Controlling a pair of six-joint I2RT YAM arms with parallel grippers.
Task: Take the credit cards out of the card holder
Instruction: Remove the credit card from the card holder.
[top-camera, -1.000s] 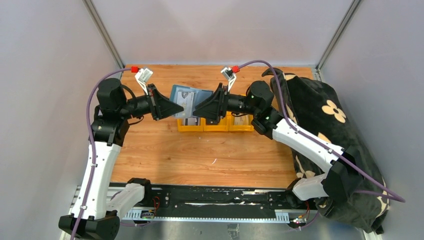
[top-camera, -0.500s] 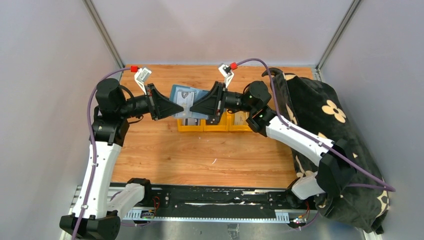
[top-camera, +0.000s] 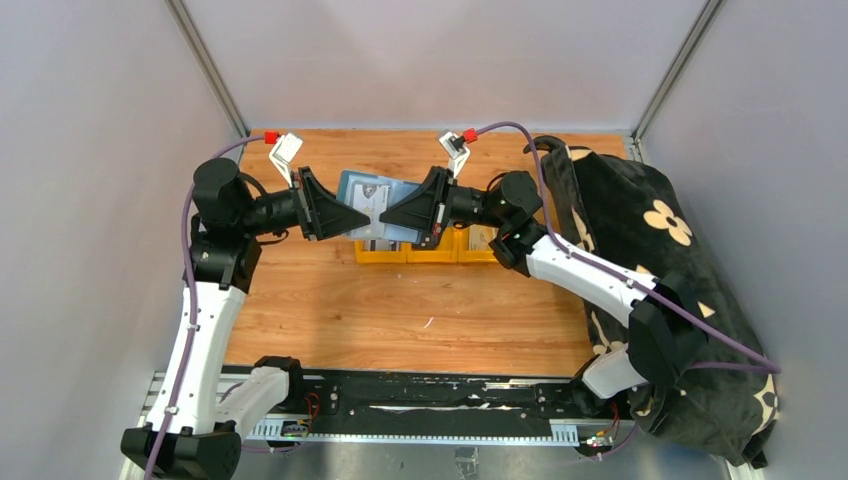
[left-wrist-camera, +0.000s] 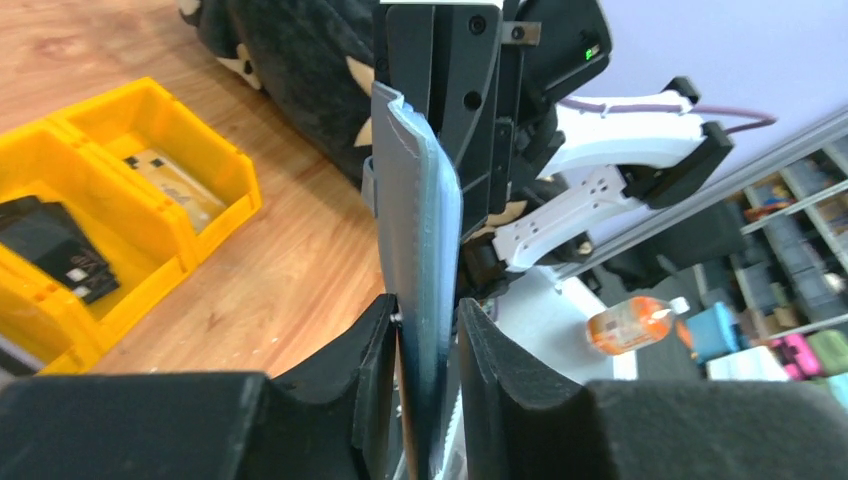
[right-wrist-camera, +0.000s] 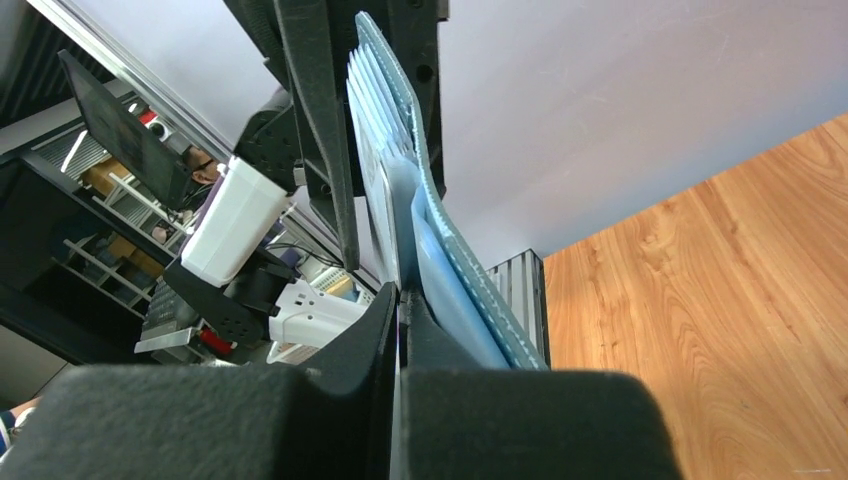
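Observation:
The slate-blue card holder (top-camera: 372, 204) hangs in the air above the yellow bins, between both grippers. My left gripper (top-camera: 362, 220) straddles its near edge. In the left wrist view the card holder (left-wrist-camera: 415, 200) stands edge-on between the fingers of the left gripper (left-wrist-camera: 428, 305); one pad touches it and a thin gap shows at the other. My right gripper (right-wrist-camera: 400, 292) is shut on the edge of a pale credit card (right-wrist-camera: 385, 210) that sticks out of the card holder (right-wrist-camera: 445, 250), whose blue cover passes outside that gripper's far finger. More card edges fan beside it.
A row of yellow bins (top-camera: 430, 250) sits on the wooden table under the holder; two of them hold a dark card (left-wrist-camera: 60, 262) and a tan card (left-wrist-camera: 172, 182). A black flowered blanket (top-camera: 640, 240) covers the table's right side.
My right gripper shut on a card edge. My left gripper's jaws have loosened around the holder. The holder has stayed in place.

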